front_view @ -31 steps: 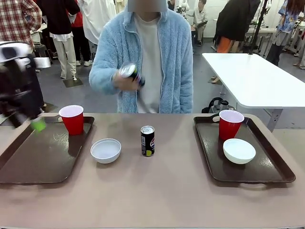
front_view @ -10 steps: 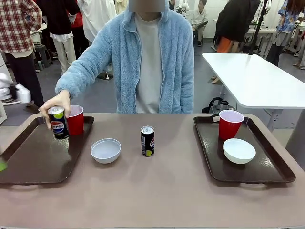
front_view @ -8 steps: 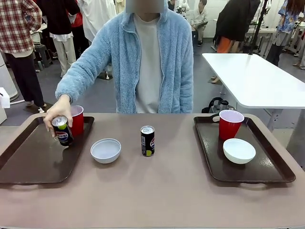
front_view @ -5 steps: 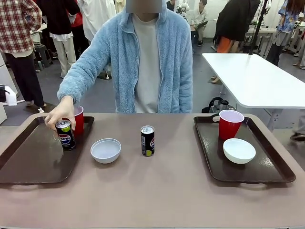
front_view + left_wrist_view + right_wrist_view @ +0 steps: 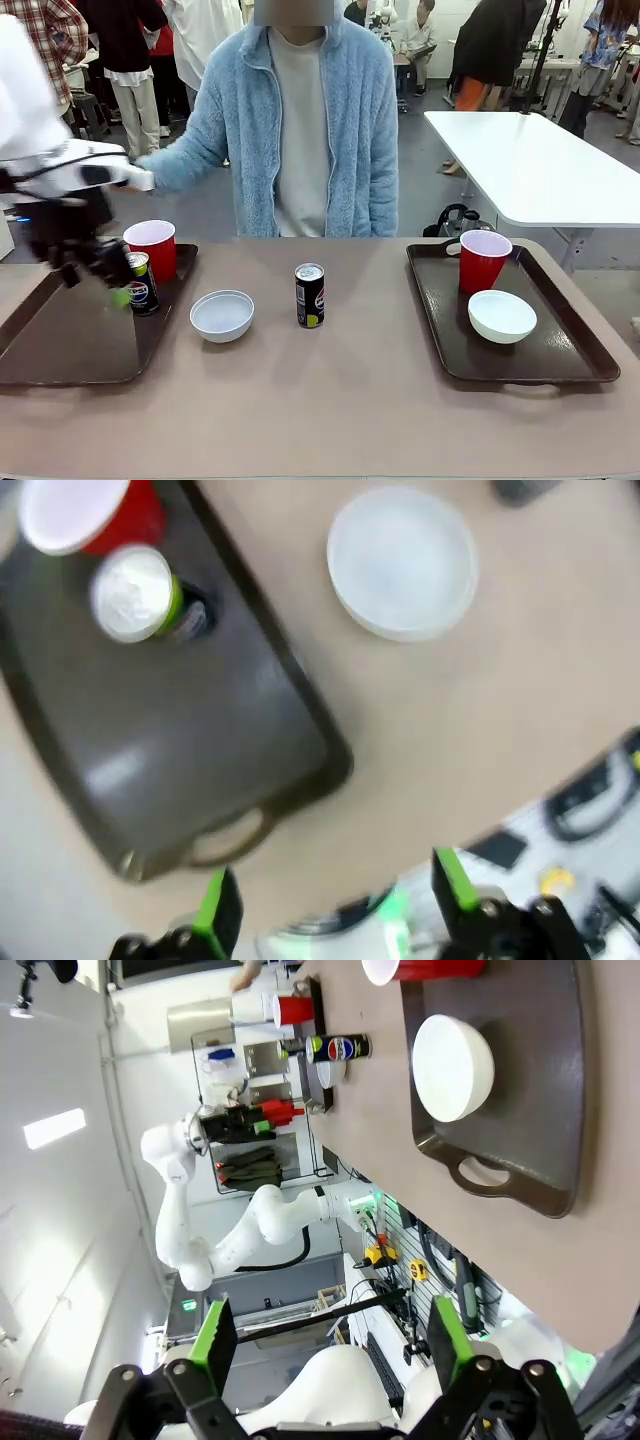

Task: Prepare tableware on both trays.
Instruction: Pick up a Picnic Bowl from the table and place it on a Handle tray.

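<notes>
On the left tray [image 5: 70,340] a Pepsi can [image 5: 142,283] stands just in front of a red cup [image 5: 152,248]. My left gripper [image 5: 108,288], blurred, hovers beside the can over that tray. From the left wrist view it is open [image 5: 335,900] and empty, high above the tray [image 5: 170,730], the can [image 5: 135,580], the cup [image 5: 80,515] and a white bowl [image 5: 403,562]. That bowl [image 5: 222,315] and a black can [image 5: 310,295] stand on the bare table. The right tray [image 5: 560,350] holds a red cup [image 5: 484,260] and a bowl [image 5: 502,316]. My right gripper [image 5: 332,1340] is open, well back from its tray [image 5: 540,1080] and bowl [image 5: 453,1067].
A person in a light blue fleece [image 5: 300,120] stands at the far side, one arm reaching toward the left tray behind my left arm. The tabletop [image 5: 330,400] between the trays is bare in front of the bowl and the black can. A white table [image 5: 540,160] stands behind on the right.
The person set the Pepsi can down on the left tray beside the red cup and drew the hand back. My left arm swung in over that tray.
</notes>
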Controlling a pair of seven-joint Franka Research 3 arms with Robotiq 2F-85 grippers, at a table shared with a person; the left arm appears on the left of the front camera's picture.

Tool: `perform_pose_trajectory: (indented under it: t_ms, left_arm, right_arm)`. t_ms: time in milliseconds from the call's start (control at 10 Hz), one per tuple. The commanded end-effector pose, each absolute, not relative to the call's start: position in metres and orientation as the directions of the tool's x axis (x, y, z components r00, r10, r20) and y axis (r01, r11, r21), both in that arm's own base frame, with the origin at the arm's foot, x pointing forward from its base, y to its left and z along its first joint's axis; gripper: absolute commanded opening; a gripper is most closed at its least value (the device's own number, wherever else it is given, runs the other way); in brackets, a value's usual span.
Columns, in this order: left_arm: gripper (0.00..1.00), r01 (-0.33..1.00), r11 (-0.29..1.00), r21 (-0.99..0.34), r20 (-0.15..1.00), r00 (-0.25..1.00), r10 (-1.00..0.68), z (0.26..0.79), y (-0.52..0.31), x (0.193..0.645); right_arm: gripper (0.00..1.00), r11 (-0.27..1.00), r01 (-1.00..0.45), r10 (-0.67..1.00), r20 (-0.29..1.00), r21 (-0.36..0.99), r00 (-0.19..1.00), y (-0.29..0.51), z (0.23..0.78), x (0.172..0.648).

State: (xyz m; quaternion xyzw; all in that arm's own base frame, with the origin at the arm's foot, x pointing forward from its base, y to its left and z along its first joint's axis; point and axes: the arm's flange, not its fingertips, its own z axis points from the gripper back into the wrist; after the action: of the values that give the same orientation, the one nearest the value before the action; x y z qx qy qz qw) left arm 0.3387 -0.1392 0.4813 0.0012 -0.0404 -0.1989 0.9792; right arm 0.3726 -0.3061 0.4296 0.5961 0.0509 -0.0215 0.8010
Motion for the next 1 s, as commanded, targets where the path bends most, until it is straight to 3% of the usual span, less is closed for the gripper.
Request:
perform_pose_trajectory:
  t_ms: [0, 200, 300, 400, 800, 900]
  left_arm:
    - [1.00, 0.237, 0.970, 0.052, 0.114, 0.964, -0.242, 0.477, -0.160, 0.387]
    - [1.00, 0.207, 0.978, -0.033, 0.138, 0.970, -0.200, 0.462, -0.170, 0.412]
    - [1.00, 0.257, 0.962, -0.088, 0.133, 0.961, -0.244, 0.462, -0.170, 0.404]
    - [1.00, 0.239, 0.971, -0.008, 0.131, 0.963, -0.236, 0.464, -0.167, 0.407]
    - [1.00, 0.235, 0.972, -0.027, 0.131, 0.964, -0.230, 0.461, -0.169, 0.412]
    - [1.00, 0.215, 0.976, -0.024, 0.117, 0.971, -0.211, 0.440, -0.179, 0.425]
  right_arm:
    - [1.00, 0.289, 0.100, 0.028, -0.113, 0.952, 0.993, -0.305, 0.431, 0.372]
    - [1.00, 0.289, 0.100, 0.028, -0.113, 0.952, 0.993, -0.305, 0.431, 0.372]
    - [1.00, 0.289, 0.100, 0.028, -0.113, 0.952, 0.993, -0.305, 0.431, 0.372]
    - [1.00, 0.289, 0.100, 0.028, -0.113, 0.952, 0.993, -0.305, 0.431, 0.372]
    - [1.00, 0.289, 0.100, 0.028, -0.113, 0.952, 0.993, -0.305, 0.431, 0.372]
    - [1.00, 0.289, 0.100, 0.028, -0.113, 0.952, 0.993, -0.305, 0.431, 0.372]
